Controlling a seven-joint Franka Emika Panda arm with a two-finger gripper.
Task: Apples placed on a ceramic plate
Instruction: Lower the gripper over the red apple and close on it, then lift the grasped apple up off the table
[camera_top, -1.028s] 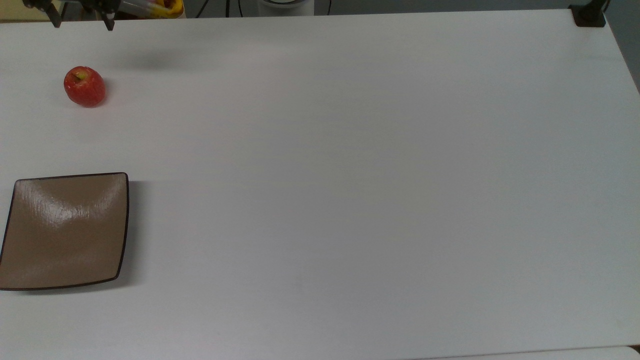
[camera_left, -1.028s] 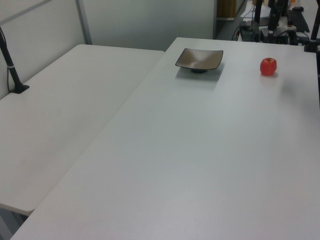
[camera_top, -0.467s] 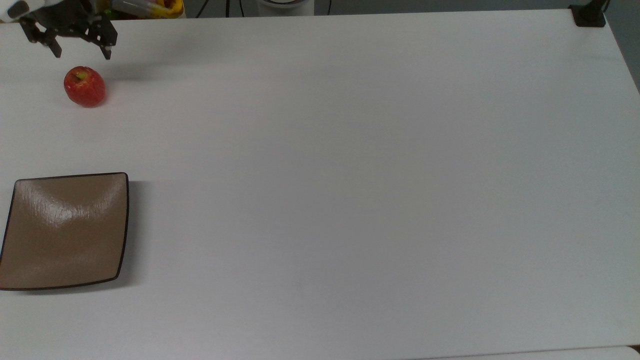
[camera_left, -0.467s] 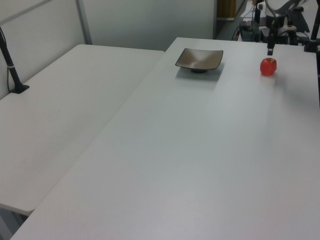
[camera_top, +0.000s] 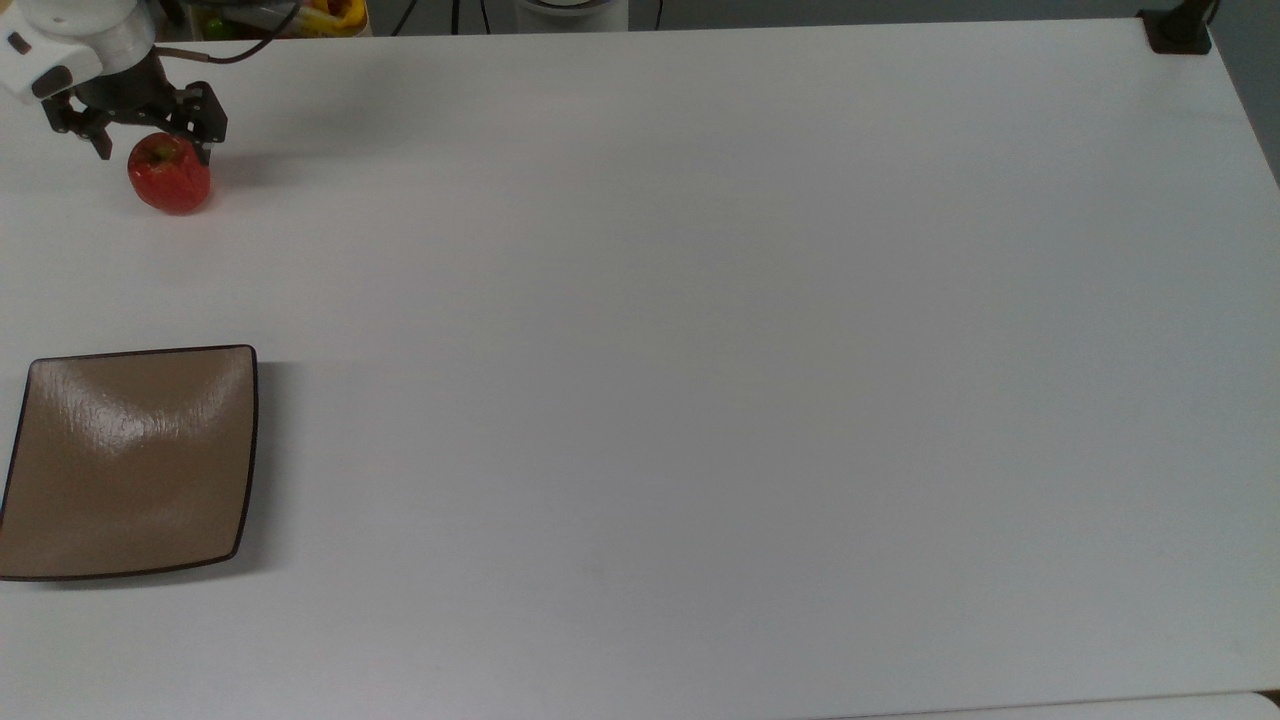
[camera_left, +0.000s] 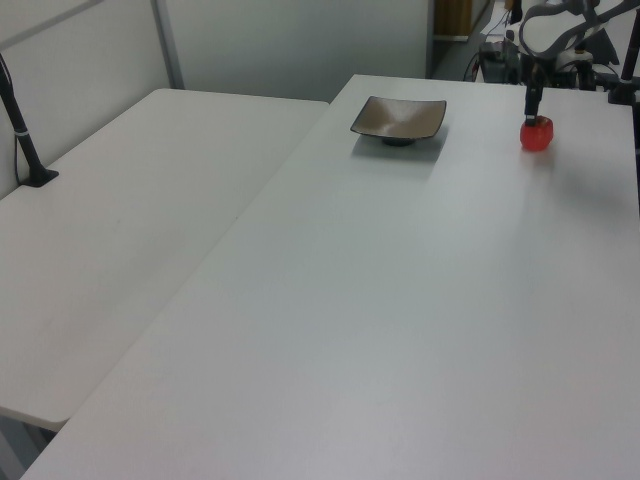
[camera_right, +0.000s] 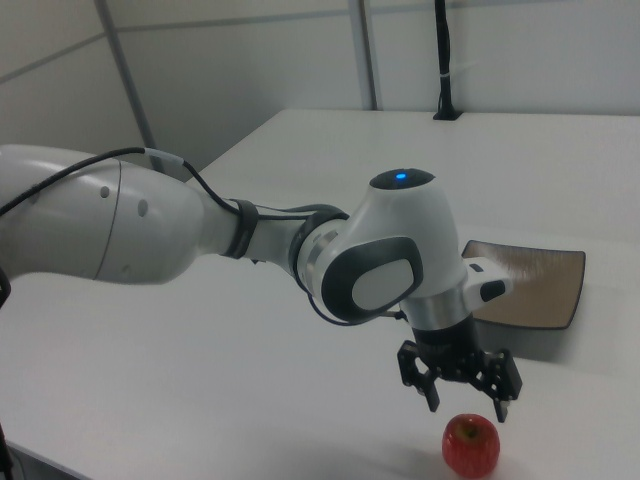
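Red apple (camera_top: 169, 178): rested on the white table (camera_top: 700, 350), at about 12 o'clock from the square tan ceramic plate (camera_top: 130, 470) in the top view and well apart from it; plate bare. Gripper (camera_top: 152, 148): jaws apart, poised just above the apple's top, not yet straddling it or clamped. Risk, as judged: the round fruit could roll or squirt out if the jaws closed off-centre or too high on its curve
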